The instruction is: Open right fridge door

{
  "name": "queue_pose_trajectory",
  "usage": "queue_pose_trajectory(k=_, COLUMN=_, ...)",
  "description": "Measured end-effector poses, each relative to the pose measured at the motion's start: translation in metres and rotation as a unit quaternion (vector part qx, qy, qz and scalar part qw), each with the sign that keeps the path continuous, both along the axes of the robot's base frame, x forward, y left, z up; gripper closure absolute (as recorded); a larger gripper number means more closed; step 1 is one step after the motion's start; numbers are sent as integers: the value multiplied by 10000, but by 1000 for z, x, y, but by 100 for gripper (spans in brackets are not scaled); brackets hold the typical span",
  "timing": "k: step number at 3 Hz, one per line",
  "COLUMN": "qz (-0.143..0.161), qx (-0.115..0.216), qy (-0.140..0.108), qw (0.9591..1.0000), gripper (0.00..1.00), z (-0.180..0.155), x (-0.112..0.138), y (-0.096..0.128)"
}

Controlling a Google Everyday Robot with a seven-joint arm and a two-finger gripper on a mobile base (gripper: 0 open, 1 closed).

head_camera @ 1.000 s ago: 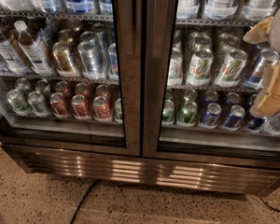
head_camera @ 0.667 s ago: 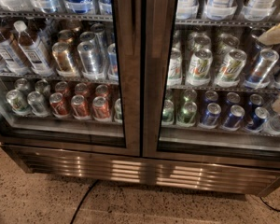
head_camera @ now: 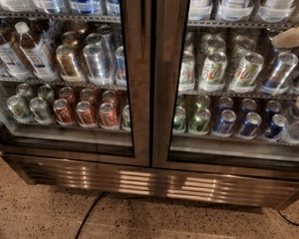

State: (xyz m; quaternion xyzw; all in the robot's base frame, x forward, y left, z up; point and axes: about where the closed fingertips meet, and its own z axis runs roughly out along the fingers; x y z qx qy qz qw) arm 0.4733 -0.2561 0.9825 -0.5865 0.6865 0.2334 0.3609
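The right fridge door (head_camera: pixel 168 83), tall glass in a dark brushed-metal frame, fills the right half of the view and sits shut, its inner edge right up against the twin left glass door (head_camera: pixel 137 83), so two doors total. Behind its glass, on the middle shelf I count three green-and-white cans (head_camera: pixel 213 71) across the front, and on the lower shelf two green cans (head_camera: pixel 200 119) and three blue cans (head_camera: pixel 249 124) in the front row, though the rows behind are too murky to count. The robot's cream-coloured hand (head_camera: pixel 287 71) pokes in at the right edge in front of that glass, and its two fingers (head_camera: pixel 290 36) are spread well apart, one at the middle shelf and one down by the lower shelf, pinching nothing. Through the left door there are two white-capped bottles (head_camera: pixel 34 51) and three red cans (head_camera: pixel 84 112) up front. Below both doors runs one slatted metal grille (head_camera: pixel 154 180), and two black cables lie on the speckled floor (head_camera: pixel 35 213).
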Motion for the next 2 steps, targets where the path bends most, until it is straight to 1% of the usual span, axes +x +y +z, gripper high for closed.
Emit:
queue_pose_trajectory(k=1, qz=-16, qx=22, qy=-70, qw=10000, gripper=0, z=1, x=2, y=2)
queue_pose_trajectory(k=2, qz=-189, qx=141, qy=-149, qw=9996, gripper=0, z=-10, x=-41, y=-6)
